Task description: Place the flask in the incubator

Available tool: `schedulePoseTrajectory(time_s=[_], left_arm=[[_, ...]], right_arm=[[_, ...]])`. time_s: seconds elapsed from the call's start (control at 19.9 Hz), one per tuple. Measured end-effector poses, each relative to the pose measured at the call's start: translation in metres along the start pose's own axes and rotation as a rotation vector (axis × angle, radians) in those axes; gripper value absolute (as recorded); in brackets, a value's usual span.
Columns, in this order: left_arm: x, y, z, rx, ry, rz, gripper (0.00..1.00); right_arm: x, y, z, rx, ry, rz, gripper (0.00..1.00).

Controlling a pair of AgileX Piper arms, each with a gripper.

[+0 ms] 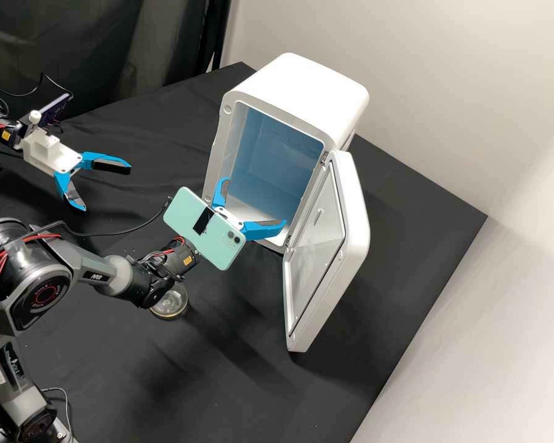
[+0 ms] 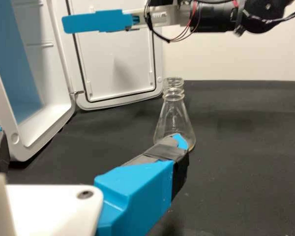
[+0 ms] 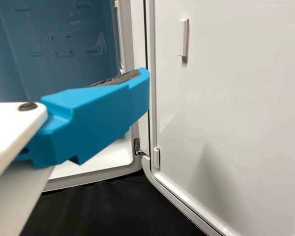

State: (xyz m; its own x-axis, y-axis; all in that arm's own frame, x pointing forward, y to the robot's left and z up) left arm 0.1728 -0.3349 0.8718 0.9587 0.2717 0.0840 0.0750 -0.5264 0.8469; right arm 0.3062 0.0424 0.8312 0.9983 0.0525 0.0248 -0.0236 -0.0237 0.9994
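High view: the left claw (image 1: 104,186), white with two bright blue fingers, hangs over the black cloth-covered bench (image 1: 135,369) with its fingers spread wide and nothing between them; the clear glass conical flask (image 1: 169,303) stands upright on the bench, apart from that claw and partly hidden under the right arm's wrist. The right claw (image 1: 255,202) is likewise spread and empty; it sits at the open mouth of the white box-shaped incubator (image 1: 301,92), well above the front sill, with the flask behind it, back along its own arm and outside the incubator. A mint-green phone (image 1: 206,227) is fixed just behind the right claw; the incubator's white door (image 1: 326,246) stands swung open just beside the claw.

From the left wrist, the flask (image 2: 174,118) stands beyond the tip of the left claw's finger (image 2: 137,189), its narrow neck upward; the right claw's finger (image 2: 98,22) shows farther off, in front of the door (image 2: 118,64). From the right wrist, the right claw's finger (image 3: 93,115) lies before the pale blue interior (image 3: 54,44), the door (image 3: 226,123) just beside it.
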Motion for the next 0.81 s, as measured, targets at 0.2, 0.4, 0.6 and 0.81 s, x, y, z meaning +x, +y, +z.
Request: schedulePoseTrajectory(time_s=[0.2,0.4,0.6,0.81], left_arm=[[-0.0009,0.0025,0.001,-0.013,-0.003,0.011,1.0],[-0.0024,0.0064,0.002,-0.019,-0.005,0.029,1.0],[-0.0033,0.0075,0.0005,-0.022,0.003,0.036,1.0],[-0.0033,0.0075,0.0005,-0.022,0.003,0.036,1.0]], right_arm=[[0.0,0.0,0.0,0.0,0.0,0.0,1.0],[0.0,0.0,0.0,0.0,0.0,0.0,1.0],[0.0,0.0,0.0,0.004,0.0,0.0,1.0],[-0.0062,-0.0031,0.0029,0.007,0.007,0.005,1.0]])
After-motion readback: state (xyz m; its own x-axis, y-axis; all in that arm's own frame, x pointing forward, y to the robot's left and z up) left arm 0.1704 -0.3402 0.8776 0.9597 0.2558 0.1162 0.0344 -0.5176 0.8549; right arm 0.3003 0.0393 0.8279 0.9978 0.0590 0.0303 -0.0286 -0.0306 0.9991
